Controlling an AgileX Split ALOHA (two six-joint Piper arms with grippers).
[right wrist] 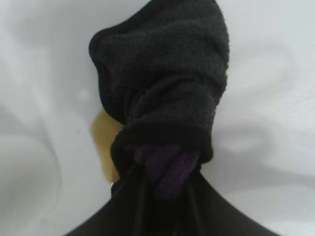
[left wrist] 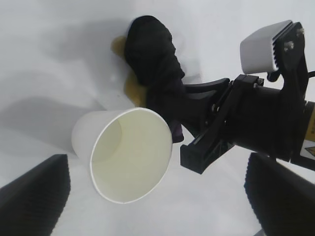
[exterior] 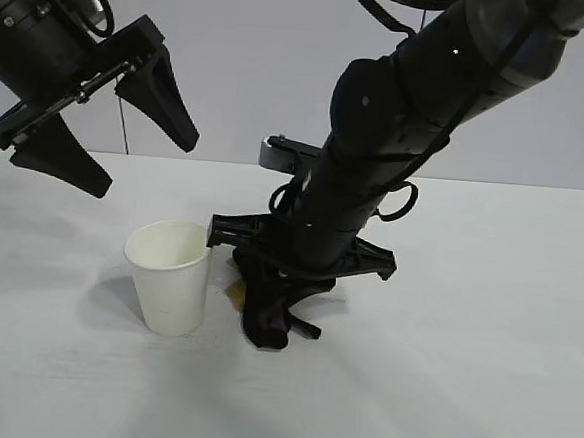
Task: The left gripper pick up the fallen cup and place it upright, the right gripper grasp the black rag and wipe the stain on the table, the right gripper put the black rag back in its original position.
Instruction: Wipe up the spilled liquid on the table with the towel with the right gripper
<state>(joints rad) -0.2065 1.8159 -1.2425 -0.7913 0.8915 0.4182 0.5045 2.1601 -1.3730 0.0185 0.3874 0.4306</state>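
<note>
Step in hand: the wiping step, by my reading. The cup (exterior: 170, 276) stood upright, so the first step looked done, and the black rag (exterior: 266, 322) was down at the stain (exterior: 236, 293).

Left gripper (exterior: 105, 136): hung high above the table's (exterior: 485, 333) far left part, over and to the left of the cup. Its two fingers were spread wide apart with nothing between them. It looked idle.

Right gripper (exterior: 270, 313): pointed steeply down near the middle of the tabletop, just right of the cup. Its fingers were clamped together on the black rag's bunched upper end, where a purple fold showed in the right wrist view.

Black rag: hung from that grip as a bunched lobe, its lower end at or touching the tabletop. I could not tell how hard it pressed.

Stain: a brown-amber blot on the tabletop between the cup and the rag. Part of it showed beside the rag and part seemed to be covered by it.

Cup: upright on its base, mouth up and empty, toward the front left of the tabletop, just beside the stain and the right gripper.

Next move, as a judgement: press the rag flat and sweep it across the blot. The cup stood close, so the strokes should stay clear of it or it may tip again.
</note>
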